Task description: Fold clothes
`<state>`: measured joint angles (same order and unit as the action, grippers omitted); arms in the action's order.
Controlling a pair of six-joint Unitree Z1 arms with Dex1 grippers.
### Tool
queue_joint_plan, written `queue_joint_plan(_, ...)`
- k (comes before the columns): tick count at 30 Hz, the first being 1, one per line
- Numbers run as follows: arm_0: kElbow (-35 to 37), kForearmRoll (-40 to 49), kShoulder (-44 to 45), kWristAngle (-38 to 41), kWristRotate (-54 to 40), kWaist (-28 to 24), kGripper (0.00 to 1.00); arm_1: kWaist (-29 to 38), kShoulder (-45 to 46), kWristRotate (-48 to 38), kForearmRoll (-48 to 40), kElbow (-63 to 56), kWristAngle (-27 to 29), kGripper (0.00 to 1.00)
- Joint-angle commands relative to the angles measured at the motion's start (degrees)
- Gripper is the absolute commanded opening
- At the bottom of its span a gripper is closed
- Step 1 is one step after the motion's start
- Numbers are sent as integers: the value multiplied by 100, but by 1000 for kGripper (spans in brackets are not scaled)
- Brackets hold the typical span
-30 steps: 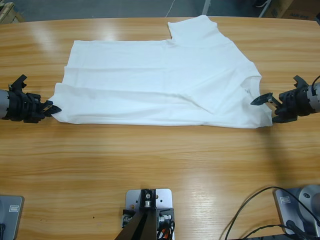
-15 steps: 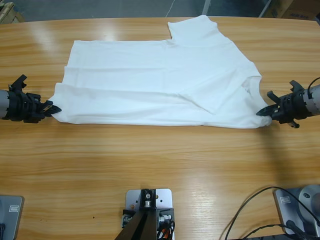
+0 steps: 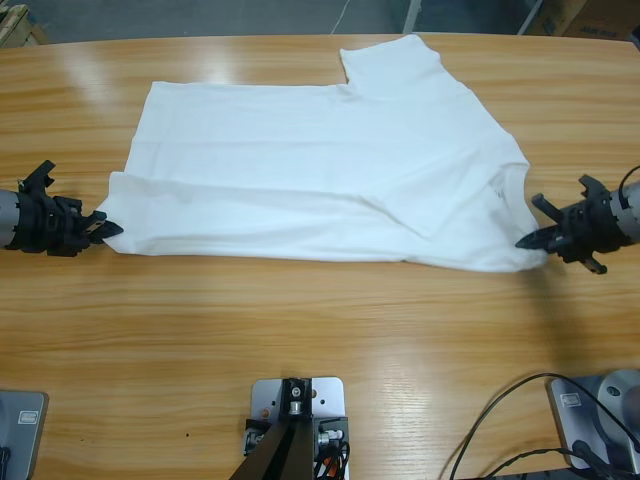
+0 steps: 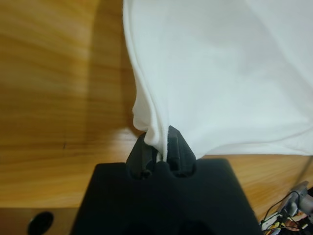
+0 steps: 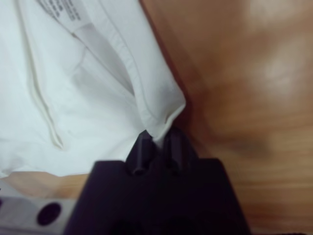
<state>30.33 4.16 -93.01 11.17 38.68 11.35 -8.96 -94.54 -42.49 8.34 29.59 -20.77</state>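
Observation:
The white T-shirt (image 3: 320, 170) lies spread across the wooden table (image 3: 320, 340), folded once lengthwise, with one sleeve pointing to the far edge. At its left corner my left gripper (image 3: 103, 229) is shut on the hem; the left wrist view shows the white T-shirt (image 4: 220, 68) pinched between the left gripper's (image 4: 160, 147) jaws. My right gripper (image 3: 532, 240) is shut on the collar-side corner at the right. In the right wrist view the T-shirt (image 5: 98, 88), its ribbed collar and neck label showing, is clamped in the right gripper (image 5: 157, 142).
Bare wooden tabletop stretches along the near side in front of the shirt. A black cable (image 3: 520, 400) loops at the near right corner. Beyond the far edge lies grey floor.
Both grippers have pulled the shirt's near edge slightly toward the near side, drawing it tauter. The right gripper turned and closed on the collar corner.

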Motion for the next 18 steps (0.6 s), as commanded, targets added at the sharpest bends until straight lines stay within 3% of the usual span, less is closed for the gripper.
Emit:
queue_joint_plan(1, -461, 110, 431, -85, 723, 466, 0, -25, 193, -425, 426, -486, 171, 0)
queue_joint_plan(9, -1095, 134, 744, -516, 1692, 788, 0, 166, 337, -726, 769, -493, 310, 0)
queue_joint_plan(18, -913, 924, 999, -734, 2110, 786, 0, 166, 416, -594, 2414, 377, 428, 0)
